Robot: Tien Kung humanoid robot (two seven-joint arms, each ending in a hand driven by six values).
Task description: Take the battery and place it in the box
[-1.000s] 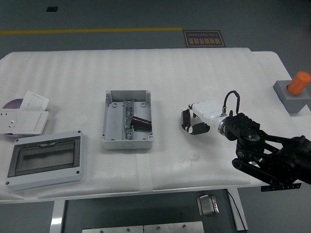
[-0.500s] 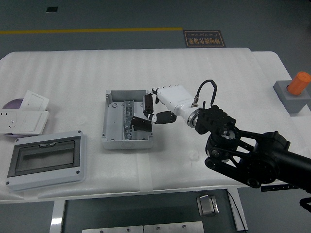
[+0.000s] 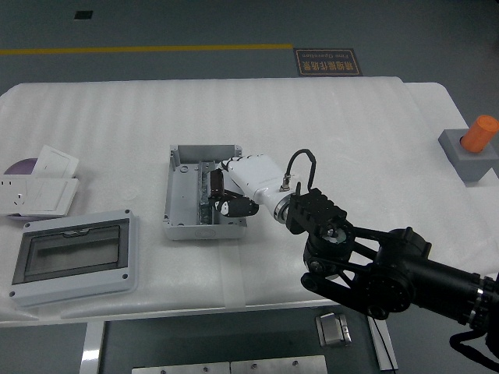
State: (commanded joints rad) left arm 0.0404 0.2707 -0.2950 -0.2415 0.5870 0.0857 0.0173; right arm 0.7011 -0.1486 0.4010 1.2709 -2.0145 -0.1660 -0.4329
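Observation:
An open grey box (image 3: 181,204) lies left of the table's centre. The dark battery (image 3: 226,196) lies inside it, on the right side, mostly covered by my hand. My right hand (image 3: 224,195), white with black fingers, reaches in over the box's right wall from the lower right. Its fingers curl around another dark block, one finger (image 3: 216,185) on the far side and the others (image 3: 236,207) on the near side. The left arm is not visible.
A grey enclosure with a clear lid (image 3: 74,257) sits at the front left. White socket plates (image 3: 39,191) and a purple disc (image 3: 17,166) lie at the left edge. At the right edge stands a grey block with an orange cylinder (image 3: 474,144).
My right hand has swept left from the table's right side to the box and lowered into it, its fingers around another dark block, while the battery stayed in the box.

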